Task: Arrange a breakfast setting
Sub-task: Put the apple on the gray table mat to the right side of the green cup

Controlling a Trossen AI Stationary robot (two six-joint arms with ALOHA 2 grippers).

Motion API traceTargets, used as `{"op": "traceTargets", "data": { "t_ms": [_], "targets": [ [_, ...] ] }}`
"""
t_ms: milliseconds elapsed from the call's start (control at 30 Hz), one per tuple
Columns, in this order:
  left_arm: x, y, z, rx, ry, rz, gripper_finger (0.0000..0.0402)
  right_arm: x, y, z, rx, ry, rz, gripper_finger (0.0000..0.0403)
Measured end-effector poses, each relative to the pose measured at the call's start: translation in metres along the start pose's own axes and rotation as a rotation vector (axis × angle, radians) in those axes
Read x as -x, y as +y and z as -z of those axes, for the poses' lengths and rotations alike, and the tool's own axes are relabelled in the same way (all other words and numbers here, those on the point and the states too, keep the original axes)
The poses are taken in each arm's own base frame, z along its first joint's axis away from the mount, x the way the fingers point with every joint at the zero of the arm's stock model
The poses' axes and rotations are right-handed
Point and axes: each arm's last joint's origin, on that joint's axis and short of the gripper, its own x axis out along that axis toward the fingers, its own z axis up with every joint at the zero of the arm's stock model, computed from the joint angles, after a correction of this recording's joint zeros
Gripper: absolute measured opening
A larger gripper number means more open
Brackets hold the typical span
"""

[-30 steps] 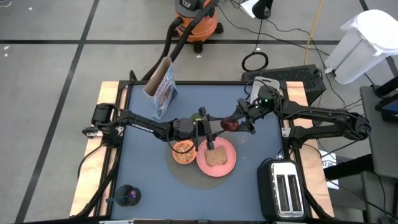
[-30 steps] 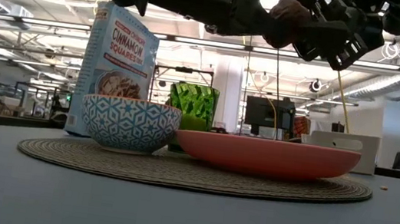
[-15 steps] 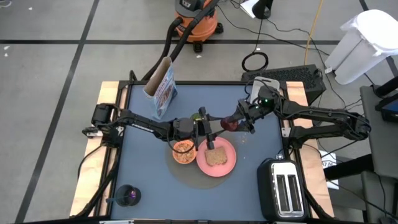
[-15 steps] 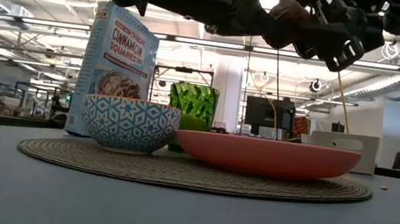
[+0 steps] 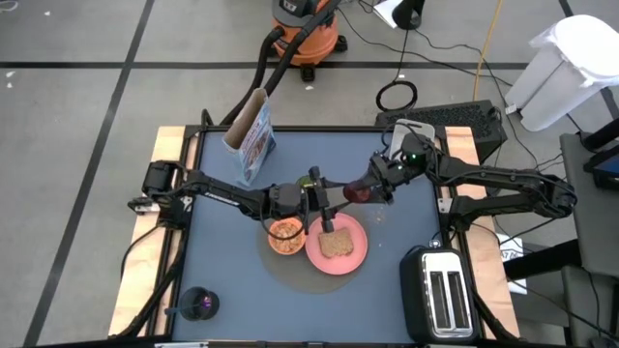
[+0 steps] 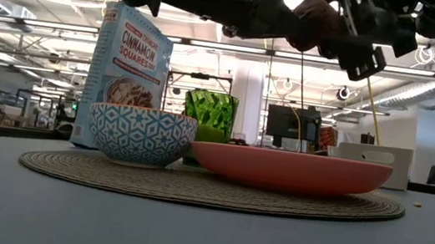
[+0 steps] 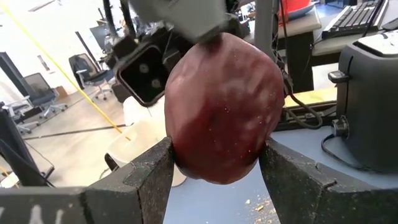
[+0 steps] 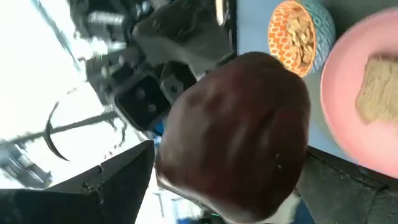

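1 dark-red fruit (image 7: 224,109), speckled | left end effector (image 7: 214,168) clamps it | right end effector (image 8: 217,186) loosening, grip unclear

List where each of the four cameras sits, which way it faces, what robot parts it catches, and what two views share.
High view: overhead, straight down on the table; both arms.
Low view: table height, level past bowl and plate; arms overhead.
Left wrist view: on the left arm, facing the fruit clamped by left end effector.
Right wrist view: on the right arm, facing the fruit; right end effector straddles it.
Shared: both wrist views show the fruit.
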Motion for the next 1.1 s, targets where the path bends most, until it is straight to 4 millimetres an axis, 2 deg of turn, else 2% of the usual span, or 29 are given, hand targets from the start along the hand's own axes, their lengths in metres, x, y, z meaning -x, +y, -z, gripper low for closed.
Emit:
{"op": "traceTargets", "data": {
  "t_ms": [200,767,1100],
  "targets": [
    [0.000,0.000,-0.001,0.040,0.000,-0.005,0.0227,0.002,0.002,0.002,0.202,0.024,-0.008,0.0357],
    [0.006,0.006,-0.012,0.077,-0.007,-0.061,0.0227,0.019,0.003,-0.012,0.523,-0.072,-0.008,0.0357],
    [0.008,0.006,-0.013,0.130,0.008,-0.061,0.0227,0.026,-0.002,-0.018,0.608,-0.061,0.020,0.0357]
  ]
}}
